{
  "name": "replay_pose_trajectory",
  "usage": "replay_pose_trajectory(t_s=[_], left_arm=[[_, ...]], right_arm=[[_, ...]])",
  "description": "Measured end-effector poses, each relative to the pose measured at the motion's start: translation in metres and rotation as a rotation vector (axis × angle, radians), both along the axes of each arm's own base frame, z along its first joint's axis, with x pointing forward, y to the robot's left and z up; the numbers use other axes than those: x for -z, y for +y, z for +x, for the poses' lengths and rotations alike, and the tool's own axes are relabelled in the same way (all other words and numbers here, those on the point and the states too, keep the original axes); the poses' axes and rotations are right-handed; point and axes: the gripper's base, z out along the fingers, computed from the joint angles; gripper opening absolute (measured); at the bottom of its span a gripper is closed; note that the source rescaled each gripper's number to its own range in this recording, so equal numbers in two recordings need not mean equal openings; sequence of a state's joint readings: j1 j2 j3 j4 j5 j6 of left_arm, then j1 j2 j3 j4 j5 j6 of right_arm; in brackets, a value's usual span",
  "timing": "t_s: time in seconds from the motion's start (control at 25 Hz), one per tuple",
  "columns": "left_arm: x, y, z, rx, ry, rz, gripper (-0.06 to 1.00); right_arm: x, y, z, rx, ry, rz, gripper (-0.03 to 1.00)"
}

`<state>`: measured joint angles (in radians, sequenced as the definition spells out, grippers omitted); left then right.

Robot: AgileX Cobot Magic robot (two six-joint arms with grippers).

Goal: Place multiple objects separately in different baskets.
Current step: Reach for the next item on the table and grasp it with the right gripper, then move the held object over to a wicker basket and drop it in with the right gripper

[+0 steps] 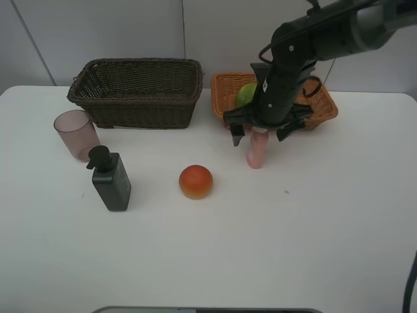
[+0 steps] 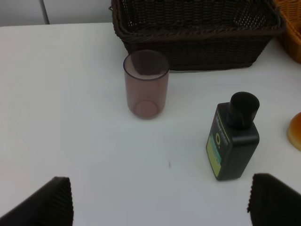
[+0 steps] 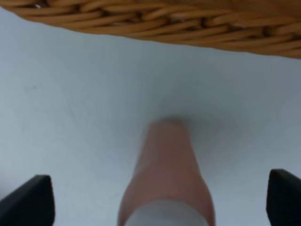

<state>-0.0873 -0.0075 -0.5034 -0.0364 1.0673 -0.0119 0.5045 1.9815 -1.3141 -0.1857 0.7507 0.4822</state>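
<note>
Hovers with right gripper (image 1: 260, 135) jaws spread wide either side of tall pink bottle with white cap (image 1: 256, 153), upright on white table (image 1: 293, 228) just before shallow orange-tan wicker basket (image 1: 326, 109). Risks toppling bottle through off-centre closure or one-sided contact.

White table (image 1: 313, 248), pale panelled wall (image 1: 130, 29)

A: Which item bears any marking?
B: Only the dark grey pump bottle (image 2: 233, 141). It stands beyond the fingers (image 2: 275, 200) of the left gripper (image 2: 158, 188), nearer one finger than the other. Its front carries a label (image 2: 216, 149) with a pale ring-shaped mark above a yellow-green panel.
A: Can the wording be read?
B: No; the lettering is too small to make out.
</note>
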Motion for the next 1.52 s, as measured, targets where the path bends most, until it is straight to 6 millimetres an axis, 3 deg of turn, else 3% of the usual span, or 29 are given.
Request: replay_pose_trajectory(t_s=[0.16, 0.44, 0.52, 0.64, 0.68, 1.52], left_arm=[[0.0, 0.0, 0.0, 0.0, 0.0, 0.0, 0.96], [0.0, 0.0, 0.0, 0.0, 0.0, 0.0, 0.96], [0.0, 0.0, 0.0, 0.0, 0.0, 0.0, 0.96], [0.0, 0.0, 0.0, 0.0, 0.0, 0.0, 0.96], [0.0, 0.0, 0.0, 0.0, 0.0, 0.0, 0.96], [0.0, 0.0, 0.0, 0.0, 0.0, 0.0, 0.96]], right_arm=[[0.0059, 0.0001, 0.0031, 0.0, -0.007, 0.007, 0.85], [0.0065, -0.004, 0.0063, -0.004, -0.021, -0.007, 0.65], [0.0064, -0.0067, 0.0078, -0.005, -0.025, -0.016, 0.46], [0.0063, -0.0091, 0.0088, -0.004, -0.026, -0.023, 0.04], [0.0064, -0.0093, 0.0087, -0.004, -0.025, -0.025, 0.01], [0.0064, -0.0095, 0.0084, -0.004, -0.023, -0.027, 0.0]])
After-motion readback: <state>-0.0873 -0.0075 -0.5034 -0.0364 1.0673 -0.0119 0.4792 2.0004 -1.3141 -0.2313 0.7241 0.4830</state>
